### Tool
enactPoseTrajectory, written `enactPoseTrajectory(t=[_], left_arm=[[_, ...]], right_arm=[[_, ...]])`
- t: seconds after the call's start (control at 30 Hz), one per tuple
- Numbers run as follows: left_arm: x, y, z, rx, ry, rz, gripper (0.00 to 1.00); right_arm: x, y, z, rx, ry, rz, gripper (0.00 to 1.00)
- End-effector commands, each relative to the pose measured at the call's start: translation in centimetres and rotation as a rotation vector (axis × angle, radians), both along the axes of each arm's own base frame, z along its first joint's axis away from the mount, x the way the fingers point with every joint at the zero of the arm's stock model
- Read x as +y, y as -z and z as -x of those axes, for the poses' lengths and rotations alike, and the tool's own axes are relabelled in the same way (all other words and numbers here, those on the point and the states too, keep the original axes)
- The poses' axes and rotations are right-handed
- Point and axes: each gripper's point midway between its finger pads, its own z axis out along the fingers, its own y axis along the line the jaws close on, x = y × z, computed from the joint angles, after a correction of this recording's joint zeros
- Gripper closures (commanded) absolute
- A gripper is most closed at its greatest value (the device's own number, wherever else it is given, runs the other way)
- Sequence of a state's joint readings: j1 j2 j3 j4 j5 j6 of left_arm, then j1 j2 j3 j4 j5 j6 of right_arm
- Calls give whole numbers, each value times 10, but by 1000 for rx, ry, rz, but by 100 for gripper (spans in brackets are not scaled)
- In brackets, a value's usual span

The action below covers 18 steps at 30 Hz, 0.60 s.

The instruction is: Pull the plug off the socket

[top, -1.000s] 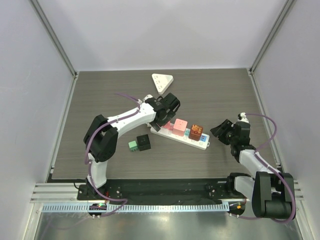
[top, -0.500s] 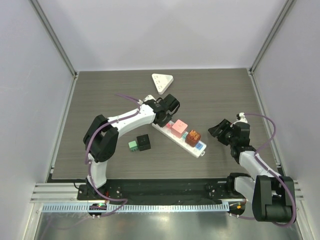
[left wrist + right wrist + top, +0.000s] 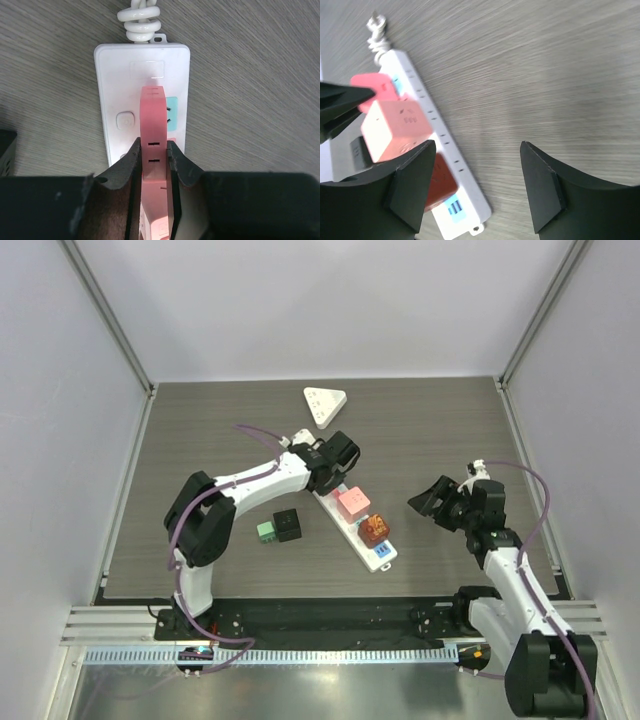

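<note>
The left hand (image 3: 152,155) is clamping the flat pink plastic plug (image 3: 152,107), which is standing on the glossy white rectangular power strip (image 3: 115,75); both wrist views are showing this. The right hand (image 3: 477,187) is hovering open over the wood-grain bench (image 3: 545,75).

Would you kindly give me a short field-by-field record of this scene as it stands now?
left gripper: shut on the pink plug
pink plug: seated in the power strip near its cord end, not yet pulled out
right gripper: open, holding nothing, apart from the strip
other plugs on strip: light pink cube, red-brown plug
loose on table: white triangular adapter, black cube, green block
</note>
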<state>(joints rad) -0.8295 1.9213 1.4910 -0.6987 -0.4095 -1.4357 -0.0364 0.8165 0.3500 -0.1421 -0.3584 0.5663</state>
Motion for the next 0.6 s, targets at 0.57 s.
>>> enactPoseTrajectory(t=[0.57], left_arm=[[-55, -36, 1, -158, 313, 14, 100]], right_arm=[[135, -4, -84, -41, -461, -164, 39]])
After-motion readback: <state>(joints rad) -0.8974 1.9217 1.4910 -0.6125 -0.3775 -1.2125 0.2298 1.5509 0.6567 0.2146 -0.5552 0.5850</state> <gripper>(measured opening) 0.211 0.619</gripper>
